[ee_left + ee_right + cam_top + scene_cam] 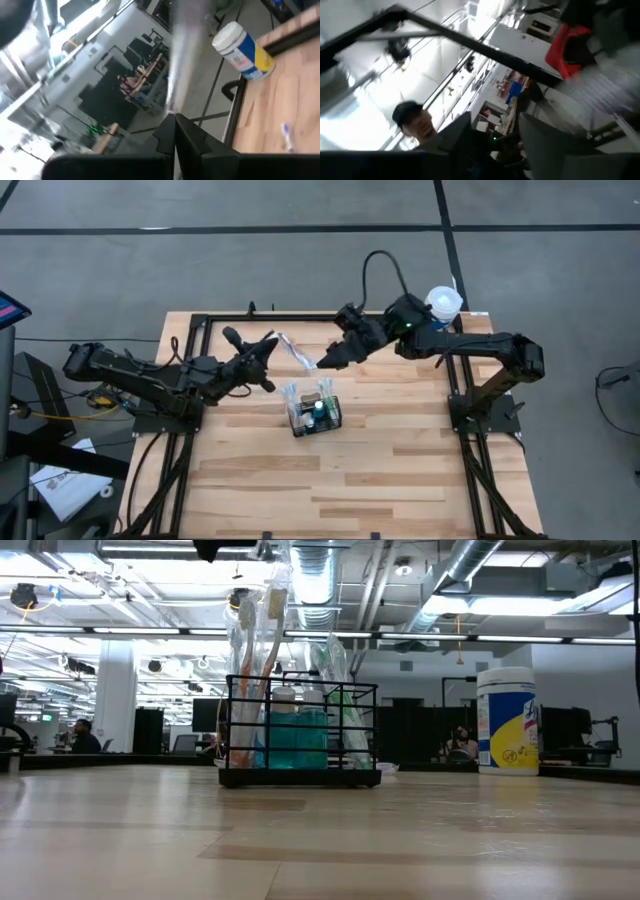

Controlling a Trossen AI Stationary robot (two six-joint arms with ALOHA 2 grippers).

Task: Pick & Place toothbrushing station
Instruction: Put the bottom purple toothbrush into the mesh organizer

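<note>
High view: my left tool pinches a wrapped toothbrush above the worktop, near the toothbrushing station; right tool, partly open, is near its other end.

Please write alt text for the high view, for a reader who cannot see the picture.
Seen from above, a black wire-mesh organiser basket holding toothbrushes stands near the middle of a wooden table. The left gripper and the right gripper are raised behind it, with a packaged toothbrush between them. A white wipes tub stands at the far right corner.
</note>
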